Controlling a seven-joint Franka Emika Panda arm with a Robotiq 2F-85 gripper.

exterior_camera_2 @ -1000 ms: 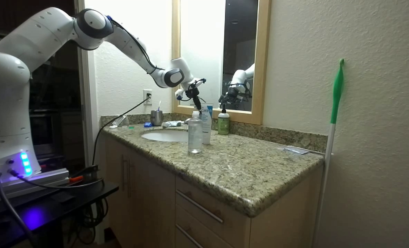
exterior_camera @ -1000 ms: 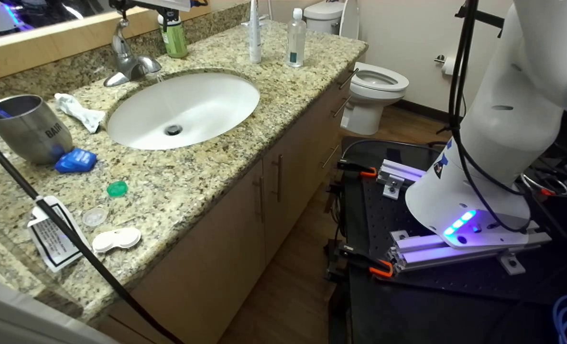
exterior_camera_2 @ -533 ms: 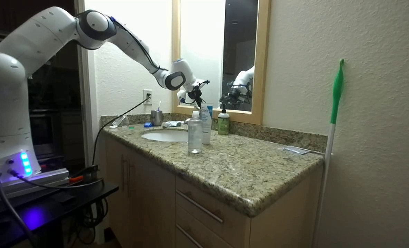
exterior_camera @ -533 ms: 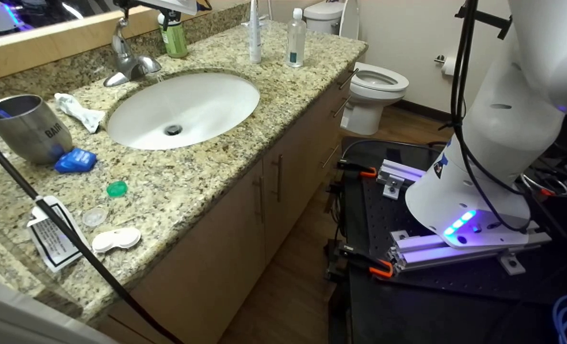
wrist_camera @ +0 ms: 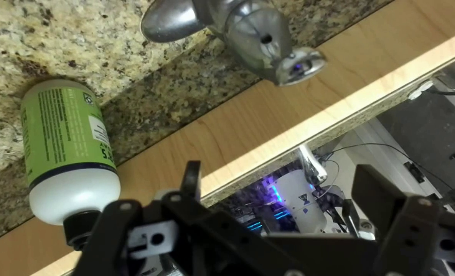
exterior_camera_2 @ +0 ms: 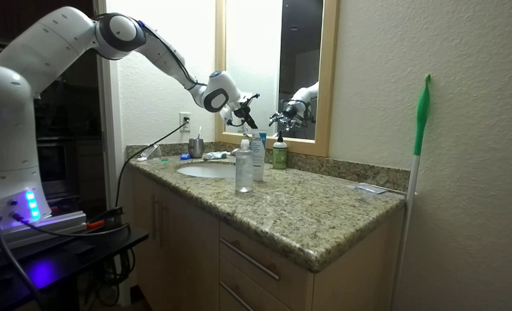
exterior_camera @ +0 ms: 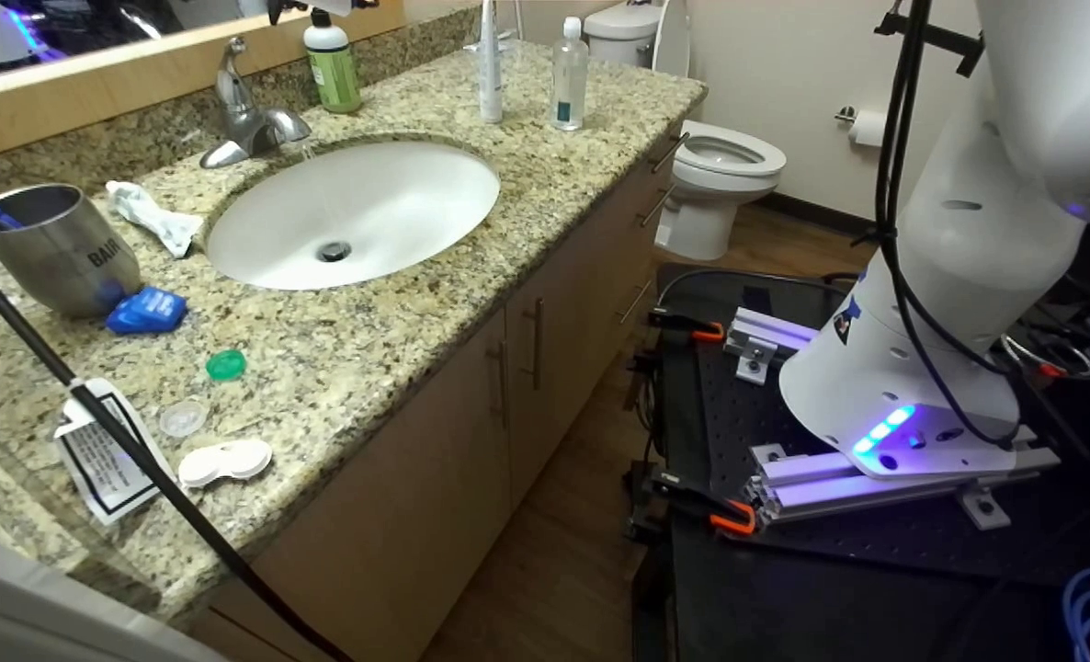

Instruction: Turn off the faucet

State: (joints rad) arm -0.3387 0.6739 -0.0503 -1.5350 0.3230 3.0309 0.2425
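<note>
The silver faucet point(exterior_camera: 249, 124) stands behind the white oval basin point(exterior_camera: 416, 207), its lever handle pointing up. A faint thin streak of water shows below its spout. In the wrist view the faucet point(wrist_camera: 258, 38) is at the top, beyond my fingertips and apart from them. My gripper point(wrist_camera: 279, 172) is open with nothing between its fingers; the mirror fills the gap. In an exterior view the gripper point(exterior_camera_2: 251, 121) hangs above the counter, near the mirror; the faucet there is mostly hidden behind bottles. Only a bit of the gripper point(exterior_camera: 320, 7) shows at the other picture's top edge.
A green soap bottle point(exterior_camera: 334, 74) stands close to the gripper and also shows in the wrist view point(wrist_camera: 64, 126). A white tube point(exterior_camera_2: 258, 160) and a clear bottle point(exterior_camera_2: 244, 168) stand beside the basin. A steel cup point(exterior_camera: 62, 248) is on the far side. A wood-framed mirror point(wrist_camera: 227, 126) is behind.
My gripper has moved up and away from the top of the faucet handle, toward the soap bottle side, and tilted its fingers up toward the mirror. The faucet looks unchanged.
</note>
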